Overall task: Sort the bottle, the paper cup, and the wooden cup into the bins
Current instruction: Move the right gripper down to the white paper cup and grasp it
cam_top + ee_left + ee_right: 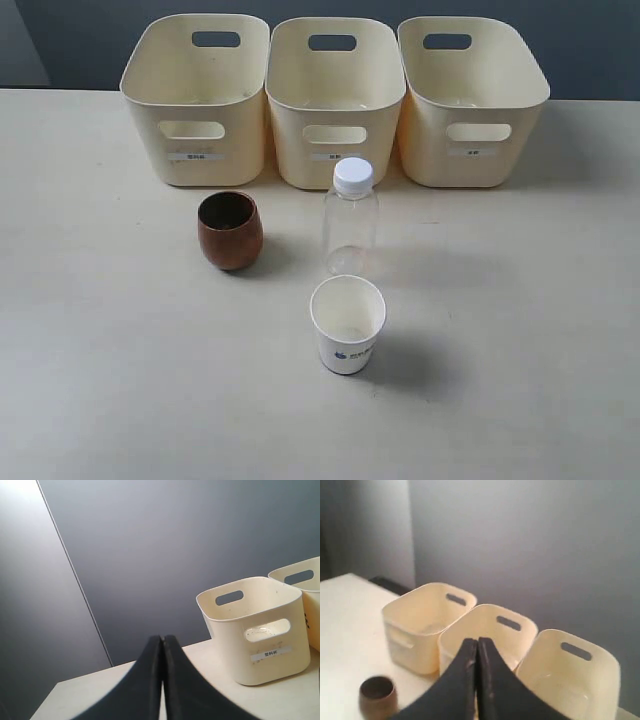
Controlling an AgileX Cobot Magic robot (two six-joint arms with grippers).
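Three cream-yellow bins stand in a row at the back: left bin (196, 100), middle bin (333, 100), right bin (470, 100). In front of them stand the reddish-brown wooden cup (230, 230), the clear bottle (350, 218) with its white cap, and, nearest the front, the white paper cup (347, 324). Neither arm shows in the exterior view. My left gripper (162, 639) is shut and empty, off to the side of the left bin (255, 630). My right gripper (477, 641) is shut and empty, above the table facing the bins (485, 630); the wooden cup (378, 696) shows below it.
The cream table (520, 330) spreads wide around the three objects. A dark grey wall (80, 40) rises behind the bins. The bins stand close together, sides nearly touching.
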